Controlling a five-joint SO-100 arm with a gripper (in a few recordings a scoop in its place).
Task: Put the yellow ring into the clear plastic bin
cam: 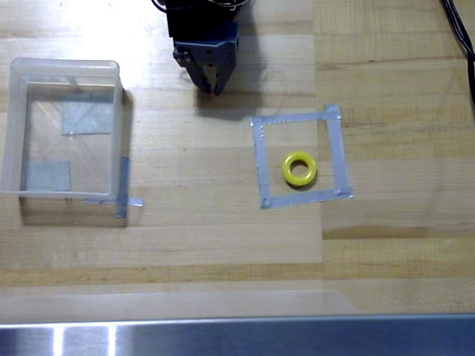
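The yellow ring (299, 169) lies flat on the wooden surface (223, 237) inside a grey tape square (261, 167), right of centre. The clear plastic bin (15, 133) sits far left. The gripper (214, 87) hangs between them at the top, fingers nearly closed, holding nothing.

Overhead view looks straight down on the tabletop (223, 245) from fairly high, with the hand (213, 87) at top centre.
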